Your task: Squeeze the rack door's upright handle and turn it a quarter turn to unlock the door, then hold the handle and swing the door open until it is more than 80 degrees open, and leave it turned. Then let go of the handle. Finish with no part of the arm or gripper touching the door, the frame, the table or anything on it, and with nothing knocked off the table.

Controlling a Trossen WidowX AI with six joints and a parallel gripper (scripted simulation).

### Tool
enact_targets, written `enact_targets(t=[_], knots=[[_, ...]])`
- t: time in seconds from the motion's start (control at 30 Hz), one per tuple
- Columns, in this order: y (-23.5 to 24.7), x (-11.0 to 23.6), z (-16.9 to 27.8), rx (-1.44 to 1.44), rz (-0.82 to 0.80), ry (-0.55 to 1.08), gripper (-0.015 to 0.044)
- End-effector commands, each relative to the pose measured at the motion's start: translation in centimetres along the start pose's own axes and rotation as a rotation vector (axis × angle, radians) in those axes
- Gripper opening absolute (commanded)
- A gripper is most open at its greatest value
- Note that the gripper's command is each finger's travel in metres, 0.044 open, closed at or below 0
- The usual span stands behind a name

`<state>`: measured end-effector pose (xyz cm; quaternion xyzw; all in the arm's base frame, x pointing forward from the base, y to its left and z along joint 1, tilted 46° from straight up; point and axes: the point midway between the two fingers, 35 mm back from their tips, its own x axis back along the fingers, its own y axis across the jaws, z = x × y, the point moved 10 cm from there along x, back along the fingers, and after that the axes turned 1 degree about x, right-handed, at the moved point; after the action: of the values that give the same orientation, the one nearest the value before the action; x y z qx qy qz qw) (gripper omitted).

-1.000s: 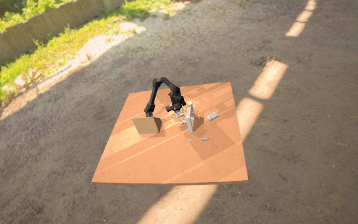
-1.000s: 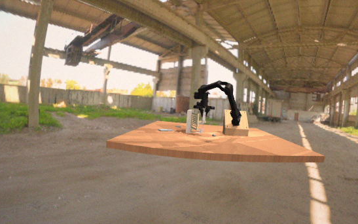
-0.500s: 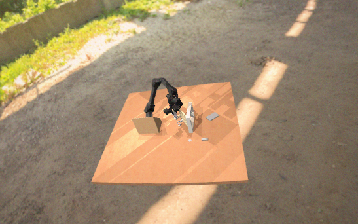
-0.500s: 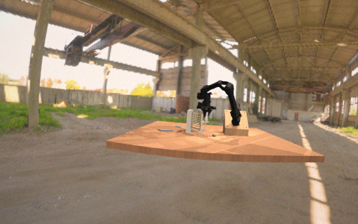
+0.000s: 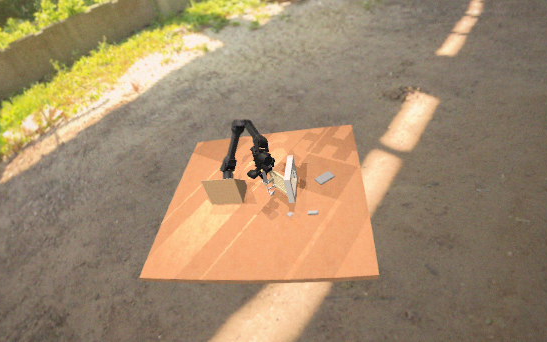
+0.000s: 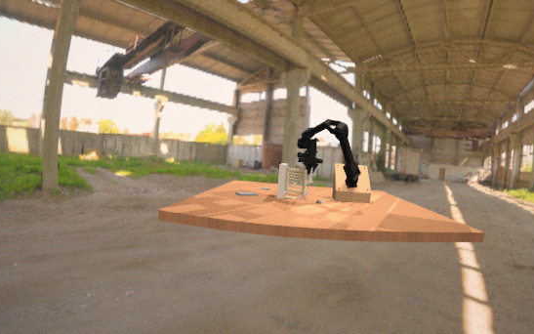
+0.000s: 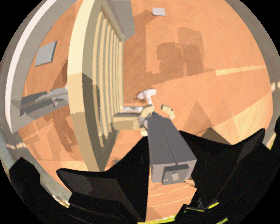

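Note:
The white rack frame (image 5: 290,179) (image 6: 282,181) (image 7: 12,82) stands upright on the table. Its cream slatted door (image 5: 279,183) (image 6: 296,182) (image 7: 78,75) is swung partly open, standing out from the frame at a clear angle on the arm's side. The grey upright handle (image 7: 172,135) is on the door's outer side, joined to it by a short cream arm. My gripper (image 5: 264,175) (image 6: 310,169) (image 7: 161,137) points down and is shut on the handle, with a black finger on each side. The handle's exact turn relative to the door is hard to tell.
A grey slab (image 5: 324,177) (image 6: 246,193) (image 7: 46,53) lies behind the frame. A small grey cylinder (image 5: 313,213) and a small pale piece (image 5: 290,214) lie to one side. A small dark block (image 6: 318,201) lies near the arm's wooden base (image 5: 223,192) (image 6: 352,196).

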<state>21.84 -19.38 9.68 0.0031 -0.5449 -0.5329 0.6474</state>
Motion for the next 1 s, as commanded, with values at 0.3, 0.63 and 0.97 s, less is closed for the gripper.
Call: enact_targets(t=[0.3,0.63,0.97], knots=[[-2.8,-0.1,-0.7,0.21,-0.002,-0.003,0.0026],[-4.9,0.0,-1.6,0.365,0.0,-0.004,0.0026],[-7.0,0.0,-3.0,0.531,0.001,-0.005,0.0026]])
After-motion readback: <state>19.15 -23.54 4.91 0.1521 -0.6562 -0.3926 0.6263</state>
